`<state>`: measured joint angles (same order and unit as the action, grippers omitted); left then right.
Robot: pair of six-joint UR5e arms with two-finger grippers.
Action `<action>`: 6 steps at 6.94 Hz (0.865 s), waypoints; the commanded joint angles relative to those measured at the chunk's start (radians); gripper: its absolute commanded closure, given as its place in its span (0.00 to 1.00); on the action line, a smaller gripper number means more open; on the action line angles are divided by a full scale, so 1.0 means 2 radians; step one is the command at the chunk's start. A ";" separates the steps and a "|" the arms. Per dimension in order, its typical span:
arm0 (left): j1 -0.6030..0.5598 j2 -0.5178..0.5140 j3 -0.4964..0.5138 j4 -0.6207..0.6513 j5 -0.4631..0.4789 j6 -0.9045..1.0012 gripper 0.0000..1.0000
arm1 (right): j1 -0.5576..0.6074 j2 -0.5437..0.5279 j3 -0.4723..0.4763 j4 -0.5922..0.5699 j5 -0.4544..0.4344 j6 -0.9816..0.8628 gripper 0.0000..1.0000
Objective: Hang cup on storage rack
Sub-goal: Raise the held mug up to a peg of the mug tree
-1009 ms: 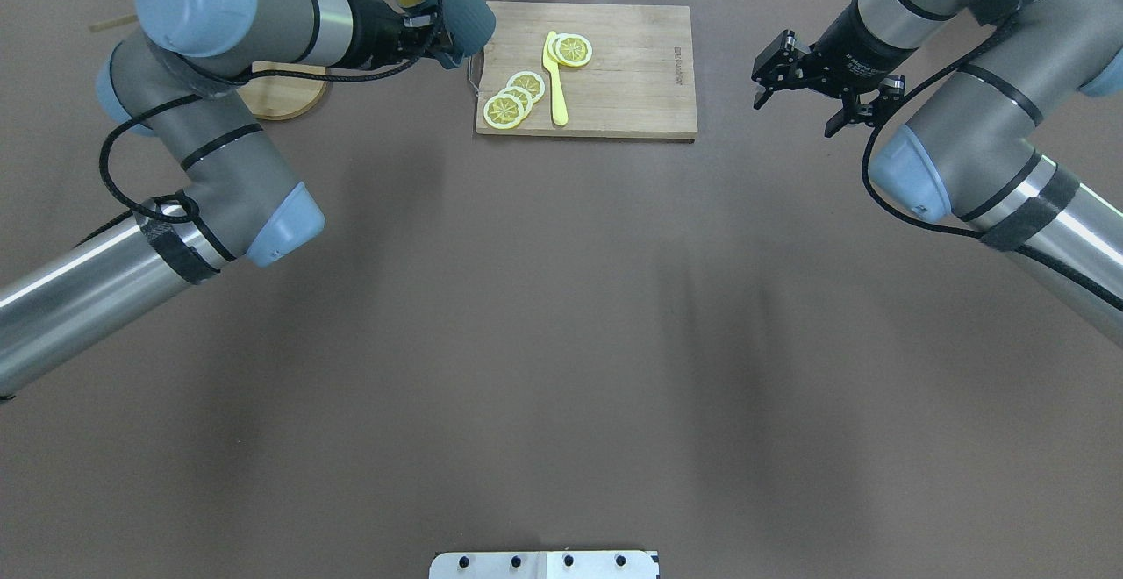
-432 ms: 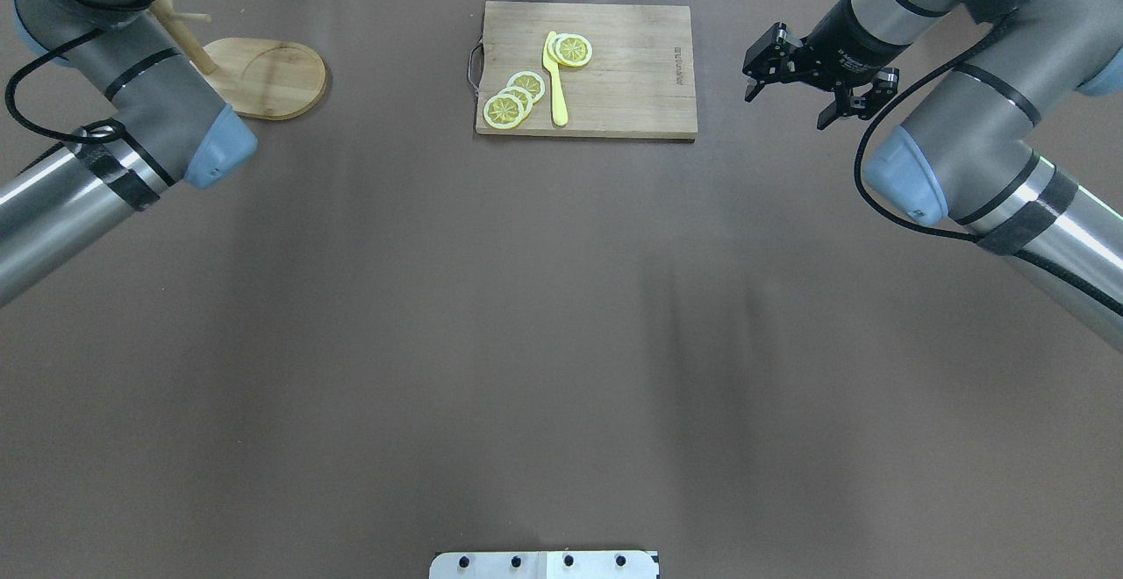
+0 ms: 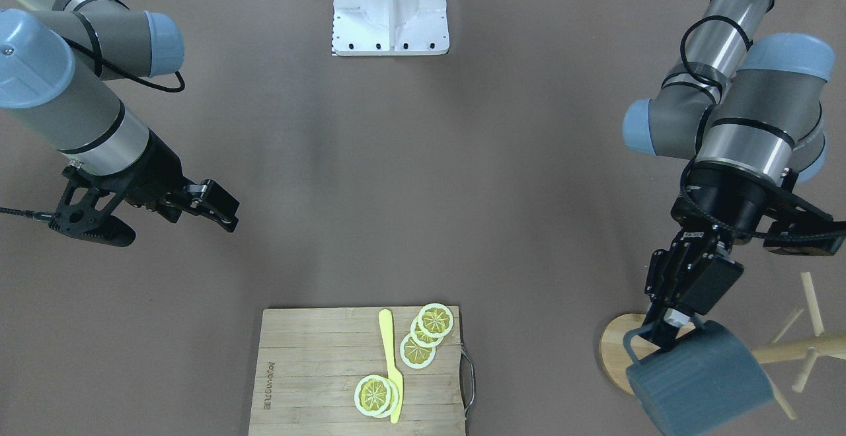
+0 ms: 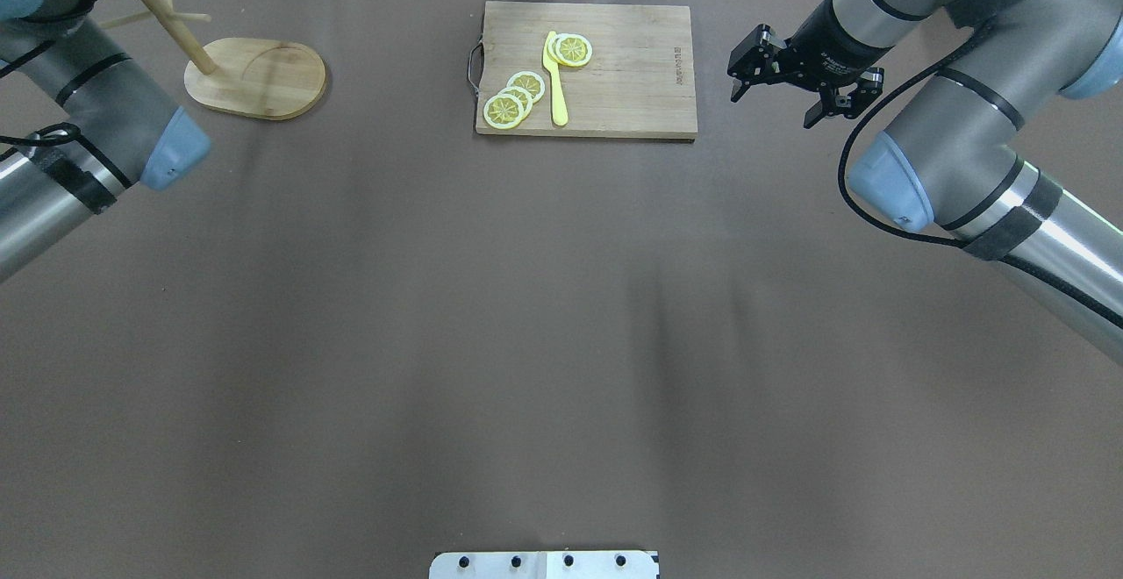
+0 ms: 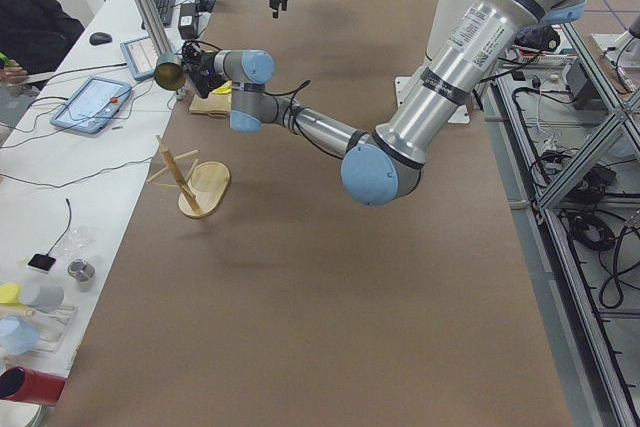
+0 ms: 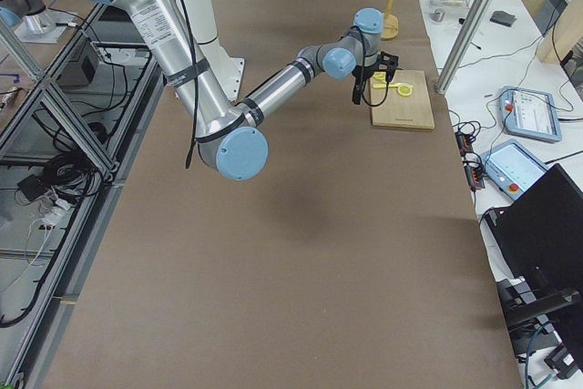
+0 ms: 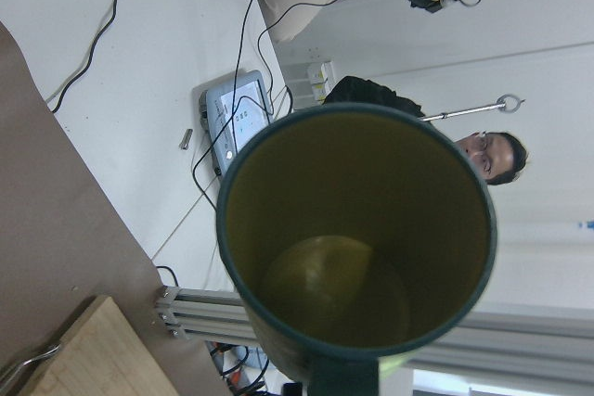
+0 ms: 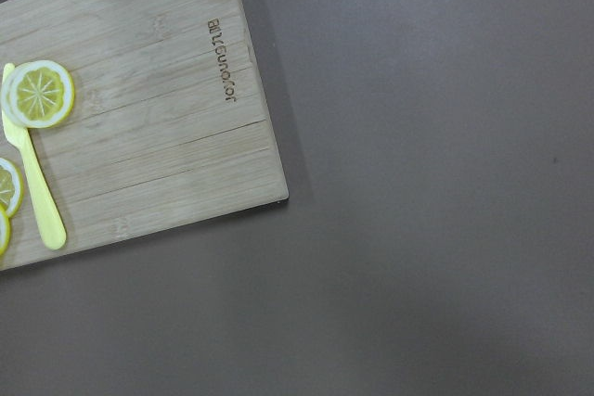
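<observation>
Presently, front-facing view: left gripper (image 3: 666, 335) fingers clamped on the cup's handle. The cup is airborne and tipped, overlapping the storage rack (image 3: 611, 357) base in the picture; no peg is through the handle. Right gripper (image 3: 165, 219) fingers spread, empty, well apart from the cutting board (image 3: 317, 370). Overhead view: rack base and pole on the far left of the tabletop (image 4: 526, 342); cup out of frame. Left-end view: cup held high, above and beyond the rack, apart from its pegs. Left wrist view: the cup's yellow-green inside. Judgement: pick-up done, carry nearly done; aligning the handle with a peg, lowering and letting go are left.
</observation>
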<state>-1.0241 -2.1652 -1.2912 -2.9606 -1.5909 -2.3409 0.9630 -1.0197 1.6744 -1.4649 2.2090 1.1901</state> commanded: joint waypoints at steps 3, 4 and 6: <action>0.003 0.031 0.043 -0.123 0.063 -0.095 1.00 | -0.004 0.002 0.000 -0.001 -0.005 0.000 0.00; 0.004 0.031 0.045 -0.126 0.068 -0.100 1.00 | -0.004 0.002 0.000 -0.001 -0.005 0.000 0.00; 0.017 0.046 0.046 -0.155 0.084 -0.118 1.00 | -0.006 0.002 0.000 0.000 -0.006 0.000 0.00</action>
<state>-1.0039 -2.0936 -1.2020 -3.2308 -1.4372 -2.5600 0.9532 -1.0156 1.6751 -1.4662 2.1980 1.1904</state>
